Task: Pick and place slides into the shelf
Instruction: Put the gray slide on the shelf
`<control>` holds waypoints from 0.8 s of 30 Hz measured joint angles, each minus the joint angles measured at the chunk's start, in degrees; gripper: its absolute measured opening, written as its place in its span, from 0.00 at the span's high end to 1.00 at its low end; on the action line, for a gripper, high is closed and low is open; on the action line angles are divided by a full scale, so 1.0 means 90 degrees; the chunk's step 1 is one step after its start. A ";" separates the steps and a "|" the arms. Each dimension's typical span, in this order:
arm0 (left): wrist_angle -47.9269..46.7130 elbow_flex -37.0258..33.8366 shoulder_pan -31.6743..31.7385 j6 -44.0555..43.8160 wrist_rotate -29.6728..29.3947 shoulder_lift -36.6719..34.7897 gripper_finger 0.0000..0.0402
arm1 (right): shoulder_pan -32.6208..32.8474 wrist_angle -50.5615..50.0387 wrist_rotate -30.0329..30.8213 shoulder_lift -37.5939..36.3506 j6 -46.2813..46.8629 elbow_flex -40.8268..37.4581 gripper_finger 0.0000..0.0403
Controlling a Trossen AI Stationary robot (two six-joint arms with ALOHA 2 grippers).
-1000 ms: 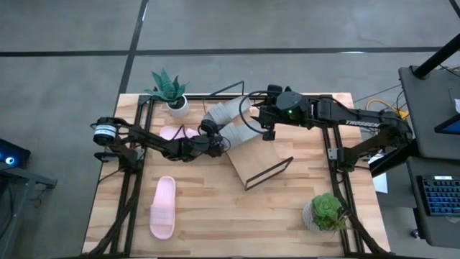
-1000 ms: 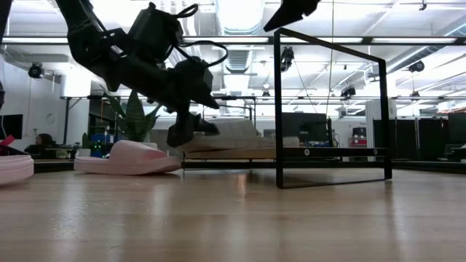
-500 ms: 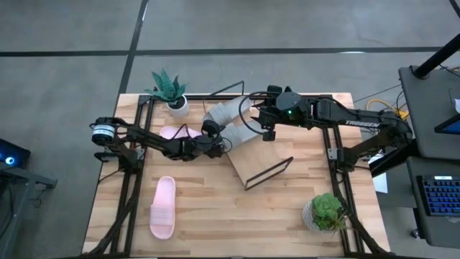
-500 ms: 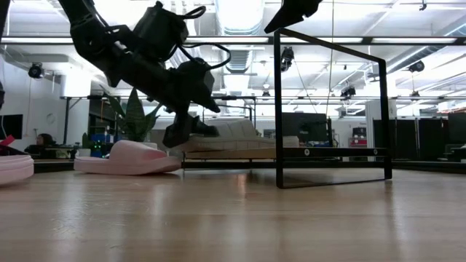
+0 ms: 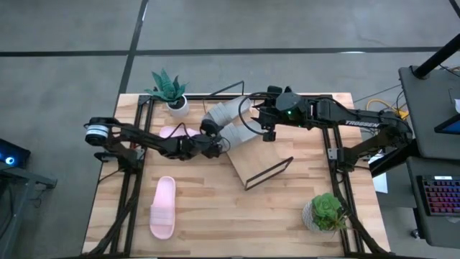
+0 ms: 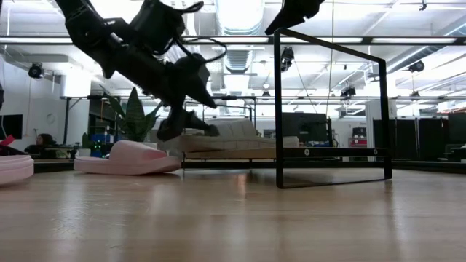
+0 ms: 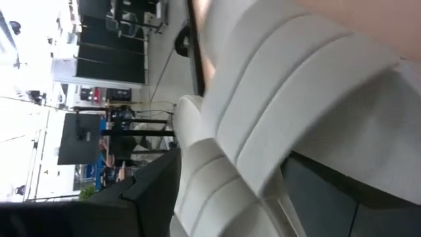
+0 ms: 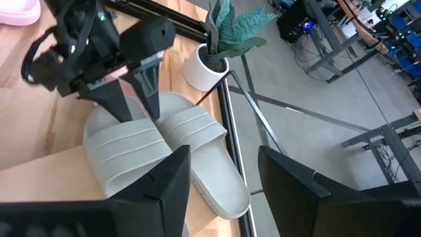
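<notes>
1. Waiting near the counter (image 5: 287, 216) front, one pink slide (image 5: 163, 207) lies flat, well apart from the shelf (image 5: 251, 155).
2. Second pink slide (image 5: 172, 132) sits beside the left tool (image 8: 135, 92), spread and empty above the grey slides (image 8: 164, 148) on the shelf; lift clear before reaching.
3. Right tool (image 8: 223, 184) hovers released beyond.

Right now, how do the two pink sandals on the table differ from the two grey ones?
The pink slides are pale pink and lie flat on the plank tabletop, well apart from each other; the grey slides are pale grey and lie side by side on the slanted shelf. The left end effector is over the grey pair, fingers apart, while neither end effector is near the front pink one. All four share the same wide-strap shape.
</notes>
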 joint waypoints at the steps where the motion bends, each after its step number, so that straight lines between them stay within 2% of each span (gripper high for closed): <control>1: -0.0020 0.0000 0.0000 -0.0002 0.0001 -0.0052 0.39 | 0.0000 0.0001 0.0000 0.0000 0.0015 -0.0003 0.58; 6: -0.0594 -0.0047 -0.0002 -0.0554 0.0115 -0.0576 0.39 | 0.0000 -0.0219 -0.0089 0.0000 0.0021 -0.0075 0.58; 11: -0.1037 -0.0196 -0.0002 -0.1456 0.1085 -0.1382 0.39 | -0.0003 -0.0436 -0.0741 0.0000 -0.0013 -0.0189 0.58; 18: -0.1032 -0.0485 0.0002 -0.1996 0.1500 -0.2532 0.40 | -0.0254 -0.0455 -0.1291 0.0000 -0.0051 -0.0686 0.59; 21: -0.1058 -0.0683 0.0000 -0.1999 0.1643 -0.2984 0.47 | -0.0503 -0.0412 -0.1744 0.0000 -0.0220 -0.1016 0.63; 24: -0.1076 -0.0828 0.0007 -0.2001 0.1664 -0.3370 0.60 | -0.0792 -0.0246 -0.2347 0.0019 -0.0387 -0.1322 0.70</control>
